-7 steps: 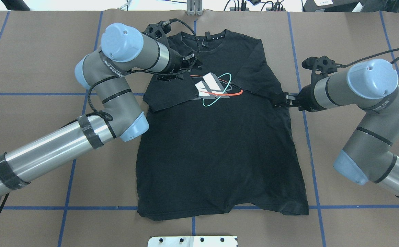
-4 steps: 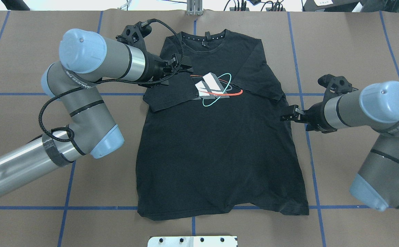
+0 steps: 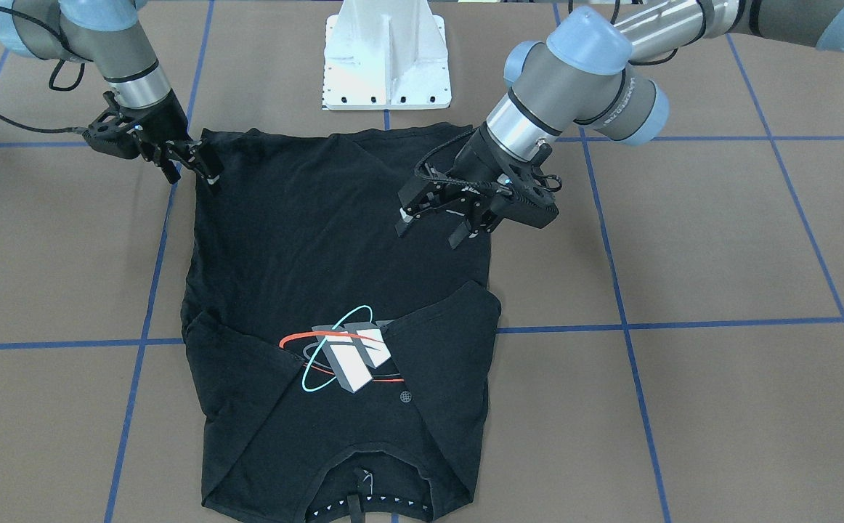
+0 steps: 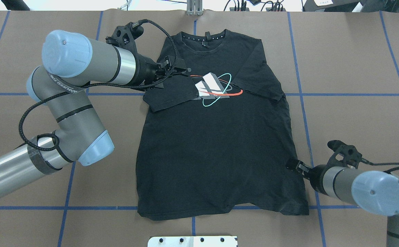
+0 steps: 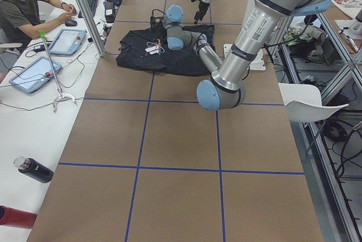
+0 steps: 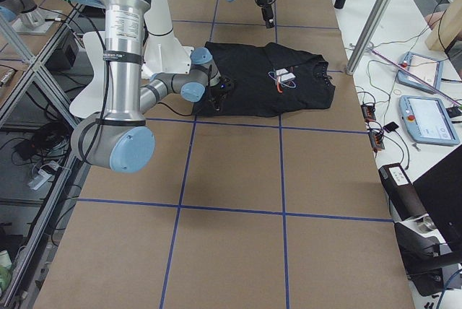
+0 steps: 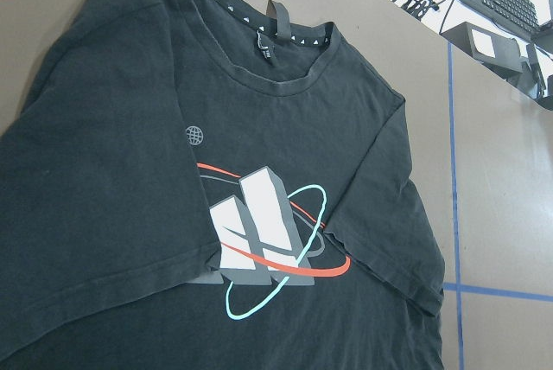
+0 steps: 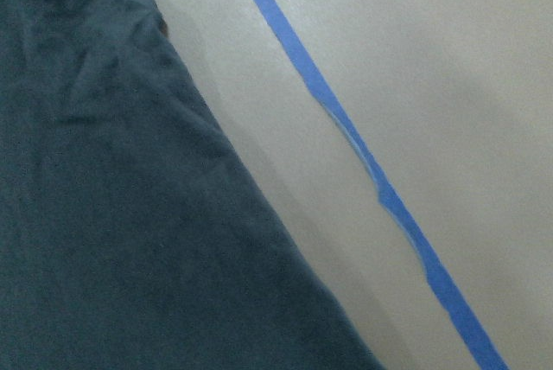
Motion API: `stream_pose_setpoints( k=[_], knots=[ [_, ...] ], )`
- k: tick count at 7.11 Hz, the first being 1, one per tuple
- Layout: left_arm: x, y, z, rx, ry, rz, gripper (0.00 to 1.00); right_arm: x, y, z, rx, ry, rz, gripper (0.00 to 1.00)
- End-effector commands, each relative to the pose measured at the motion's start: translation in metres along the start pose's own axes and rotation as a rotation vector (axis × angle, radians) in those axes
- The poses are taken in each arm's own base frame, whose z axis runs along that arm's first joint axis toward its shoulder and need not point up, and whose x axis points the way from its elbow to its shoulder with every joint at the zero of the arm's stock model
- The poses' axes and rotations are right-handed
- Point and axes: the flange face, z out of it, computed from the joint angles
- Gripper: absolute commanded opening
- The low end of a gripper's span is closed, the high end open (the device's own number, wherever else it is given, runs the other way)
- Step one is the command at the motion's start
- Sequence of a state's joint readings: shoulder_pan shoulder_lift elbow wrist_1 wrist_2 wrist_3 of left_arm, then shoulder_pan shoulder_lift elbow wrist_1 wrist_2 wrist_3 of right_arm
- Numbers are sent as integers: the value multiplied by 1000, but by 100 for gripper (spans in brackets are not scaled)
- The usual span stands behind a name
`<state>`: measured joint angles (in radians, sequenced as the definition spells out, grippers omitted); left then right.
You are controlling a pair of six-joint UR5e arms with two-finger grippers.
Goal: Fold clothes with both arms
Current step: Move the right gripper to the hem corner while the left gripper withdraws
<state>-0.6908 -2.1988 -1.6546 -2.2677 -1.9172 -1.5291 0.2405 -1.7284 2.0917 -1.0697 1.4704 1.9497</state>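
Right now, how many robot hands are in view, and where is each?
2. The left hand hangs open above the T-shirt, on the side of its folded sleeve; the right hand is at the opposite side edge, near the hem.

The T-shirt (image 4: 220, 154) is matt black knit cloth, softly creased, with a smoother white, red and cyan print (image 4: 206, 85). The counter (image 4: 357, 51) is covered in matt brown paper crossed by blue tape (image 4: 357, 94). The left arm (image 4: 7, 168) and right arm (image 4: 337, 180) show satin silver-grey metal tubes and smooth, plastic-looking light blue caps (image 4: 65, 51).
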Motion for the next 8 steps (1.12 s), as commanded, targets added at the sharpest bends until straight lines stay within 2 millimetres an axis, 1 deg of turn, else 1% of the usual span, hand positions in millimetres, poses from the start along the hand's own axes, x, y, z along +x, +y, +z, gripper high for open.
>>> stream_pose_setpoints(
  k=[1, 2, 3, 4, 8],
  knots=[
    [0, 0, -1, 5, 1, 3, 99, 25, 35, -8, -16, 20, 3, 98],
    [0, 0, -1, 7, 1, 0, 99, 33, 45, -12, -30, 30, -7, 96],
    [0, 0, -1, 8, 1, 0, 99, 46, 51, -10, -13, 44, -30, 93],
    [-2, 0, 0, 8, -2, -1, 99, 48, 56, -10, -20, 46, -18, 88],
    [-4, -2, 1, 10, -8, 1, 99, 51, 69, -9, -40, 53, -36, 85]
  ],
)
